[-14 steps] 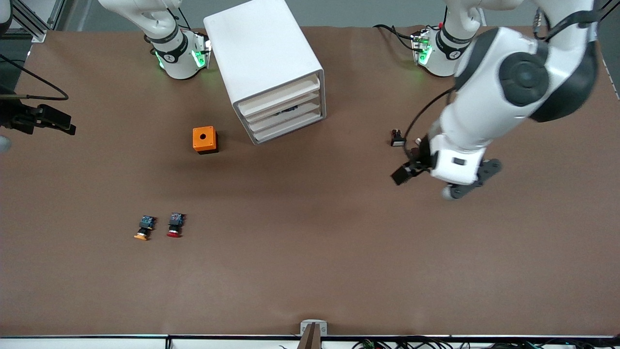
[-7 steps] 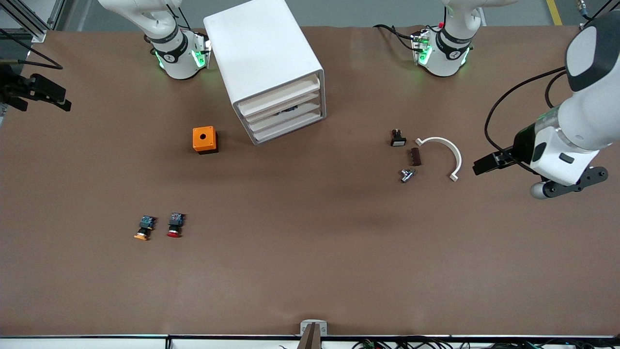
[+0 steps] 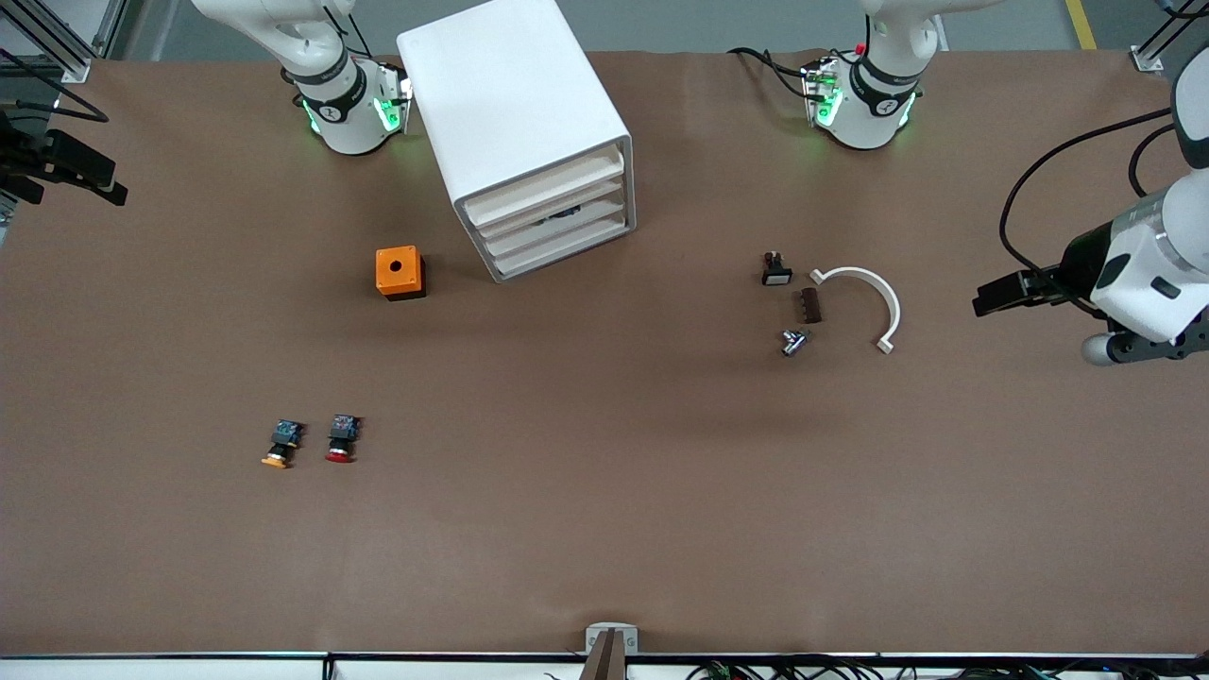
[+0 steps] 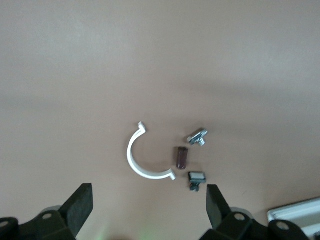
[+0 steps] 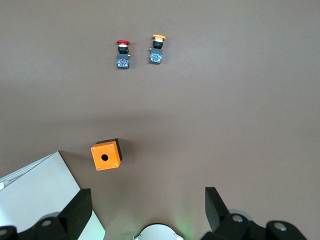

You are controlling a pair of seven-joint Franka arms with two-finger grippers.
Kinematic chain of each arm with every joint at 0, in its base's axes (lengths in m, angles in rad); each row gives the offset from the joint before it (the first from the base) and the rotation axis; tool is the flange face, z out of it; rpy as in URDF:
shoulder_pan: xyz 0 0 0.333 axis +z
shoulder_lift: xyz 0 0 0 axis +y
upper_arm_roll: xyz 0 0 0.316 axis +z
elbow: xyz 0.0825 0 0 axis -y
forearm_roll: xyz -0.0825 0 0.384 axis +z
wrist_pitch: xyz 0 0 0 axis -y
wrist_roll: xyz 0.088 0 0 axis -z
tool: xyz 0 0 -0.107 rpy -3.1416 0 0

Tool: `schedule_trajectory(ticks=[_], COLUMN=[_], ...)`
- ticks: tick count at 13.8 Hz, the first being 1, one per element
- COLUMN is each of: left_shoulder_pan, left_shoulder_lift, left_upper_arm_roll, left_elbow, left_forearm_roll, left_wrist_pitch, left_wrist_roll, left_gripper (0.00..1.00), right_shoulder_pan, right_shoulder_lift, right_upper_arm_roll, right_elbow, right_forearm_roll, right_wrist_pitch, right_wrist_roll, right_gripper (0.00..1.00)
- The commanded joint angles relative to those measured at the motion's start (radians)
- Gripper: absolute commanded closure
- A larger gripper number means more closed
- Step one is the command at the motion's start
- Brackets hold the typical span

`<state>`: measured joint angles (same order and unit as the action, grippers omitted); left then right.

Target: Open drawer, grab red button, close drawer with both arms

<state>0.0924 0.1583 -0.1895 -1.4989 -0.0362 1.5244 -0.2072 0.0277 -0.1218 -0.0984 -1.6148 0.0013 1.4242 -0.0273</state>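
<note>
left end effector (image 3: 996, 296) swung outward to table's end, small parts uncovered

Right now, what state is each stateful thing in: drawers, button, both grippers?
drawer cabinet: all drawers shut
button: lying on the table beside the orange-capped button, untouched
left gripper: open, empty, over the table's left-arm end
right gripper: open, empty, over the table's right-arm end

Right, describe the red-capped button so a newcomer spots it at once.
Start at the white drawer cabinet, then the orange box with a hole beside it. Nearer the front camera lie two small push-buttons; the red-capped button, not its orange-capped twin, is the one.
</note>
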Motion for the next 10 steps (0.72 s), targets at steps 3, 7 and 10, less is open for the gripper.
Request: schedule_trajectory(ticks=[3, 7, 10], left_shoulder_pan=[-0.204, -0.204, -0.175], left_shoulder_lift=[-0.189, -0.256, -0.286], left_upper_arm_roll=[0.229, 0.231, 0.194], left_elbow=[-0.274, -0.366, -0.327], left_forearm_roll=[0.009, 0.009, 0.009], left_wrist_pitch=[0.078, 0.126, 0.125], left_wrist_roll=[0.077, 0.098, 0.098], left_gripper=[0.0, 0.0, 0.0], right_shoulder_pan=[0.011, 0.014, 0.008], right_shoulder_lift=[-0.038, -0.05, -0.053], right_upper_arm_roll=[0.008, 0.006, 0.006], right_elbow=[-0.027, -0.04, -0.043], right_forearm_roll=[0.009, 0.014, 0.016], right_wrist_pitch=[0.036, 0.052, 0.052], right_wrist_roll=[0.0, 0.0, 0.001], right_gripper=[0.0, 0.0, 0.0])
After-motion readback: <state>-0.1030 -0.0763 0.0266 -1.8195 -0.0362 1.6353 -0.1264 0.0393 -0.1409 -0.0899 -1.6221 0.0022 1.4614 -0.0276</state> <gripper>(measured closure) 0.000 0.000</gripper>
